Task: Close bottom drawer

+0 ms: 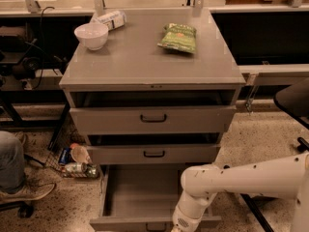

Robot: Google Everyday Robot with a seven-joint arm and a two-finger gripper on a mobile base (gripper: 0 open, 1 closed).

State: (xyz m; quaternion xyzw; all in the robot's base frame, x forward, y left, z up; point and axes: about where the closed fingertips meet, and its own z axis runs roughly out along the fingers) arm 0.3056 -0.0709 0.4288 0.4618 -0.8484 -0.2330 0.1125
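Observation:
The bottom drawer (140, 197) of the grey cabinet is pulled far out, its empty inside showing; its front panel (130, 224) sits at the lower edge of the camera view. The middle drawer (153, 153) and top drawer (152, 119) stand slightly ajar. My white arm (231, 180) reaches in from the right, and its wrist (186, 219) drops over the right part of the bottom drawer's front. The gripper itself is below the picture's edge, out of view.
On the cabinet top (145, 57) are a white bowl (91, 35), a white packet (111, 19) and a green chip bag (178, 36). A person's leg and shoe (14, 178) are at left, with cans and clutter (75, 161) on the floor. A black chair (294, 100) is at right.

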